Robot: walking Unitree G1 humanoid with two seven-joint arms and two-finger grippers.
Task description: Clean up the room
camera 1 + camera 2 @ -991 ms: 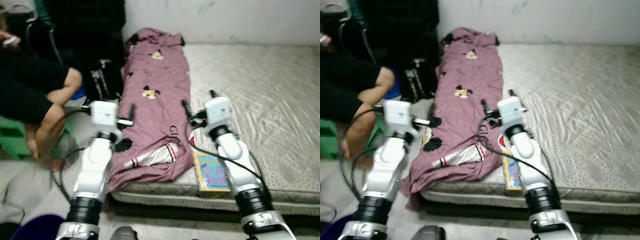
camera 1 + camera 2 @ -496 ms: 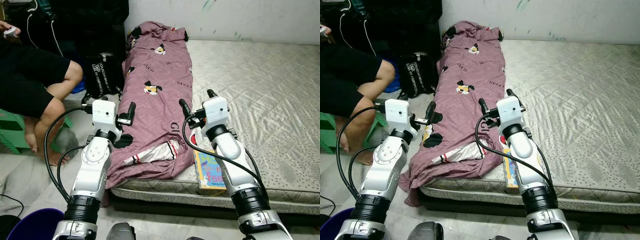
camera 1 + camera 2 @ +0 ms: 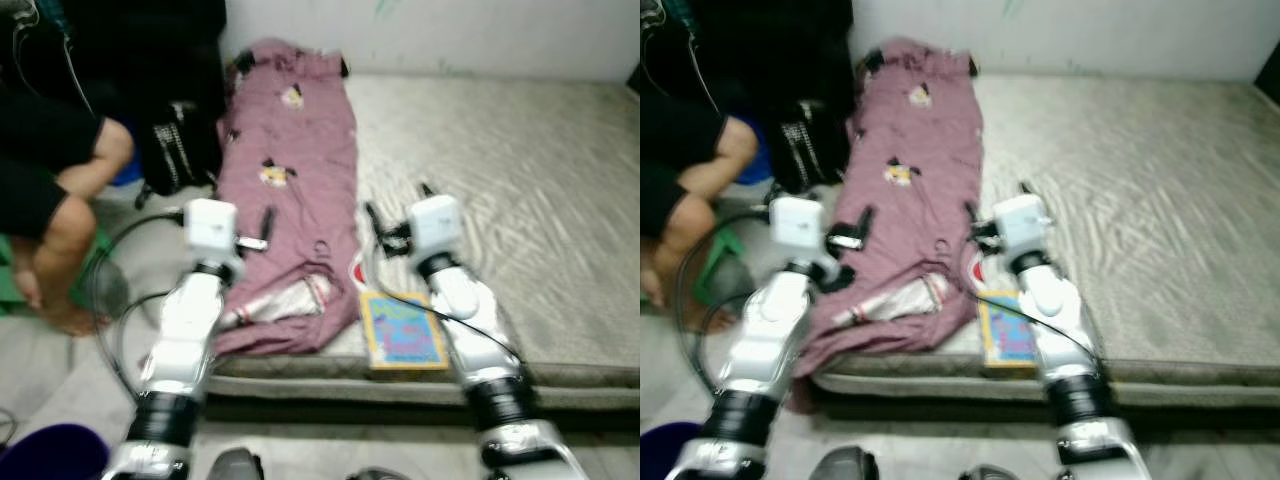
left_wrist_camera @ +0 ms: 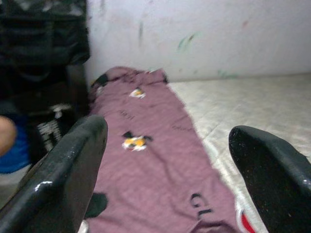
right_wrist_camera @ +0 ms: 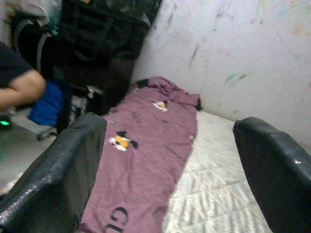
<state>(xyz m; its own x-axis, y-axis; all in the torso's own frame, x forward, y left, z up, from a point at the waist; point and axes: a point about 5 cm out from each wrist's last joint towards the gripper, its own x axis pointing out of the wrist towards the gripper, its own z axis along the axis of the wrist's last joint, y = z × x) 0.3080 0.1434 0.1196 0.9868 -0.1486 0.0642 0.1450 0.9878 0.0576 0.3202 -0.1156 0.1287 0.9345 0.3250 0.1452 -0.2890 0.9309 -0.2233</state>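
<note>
A purple blanket (image 3: 290,170) with cartoon prints lies lengthwise along the left side of a bare grey mattress (image 3: 530,190). Its near end hangs over the mattress's front corner. A colourful children's book (image 3: 403,330) lies flat at the mattress's front edge, just right of the blanket's end. My left gripper (image 4: 167,128) is open and held up over the blanket's near left edge, one black finger (image 3: 266,220) pointing along it. My right gripper (image 3: 398,205) is open above the mattress just beyond the book. Neither holds anything.
A person sits at the left, bare knee and leg (image 3: 60,200) close to my left arm. A black bag (image 3: 180,145) stands between the person and the mattress. A purple bucket (image 3: 50,455) sits on the floor at lower left. A white wall (image 3: 450,30) backs the mattress.
The whole picture has shifted and blurred, so the camera has moved. Both arms keep the same raised pose with open fingers. The book now lies fully uncovered left of my right forearm.
</note>
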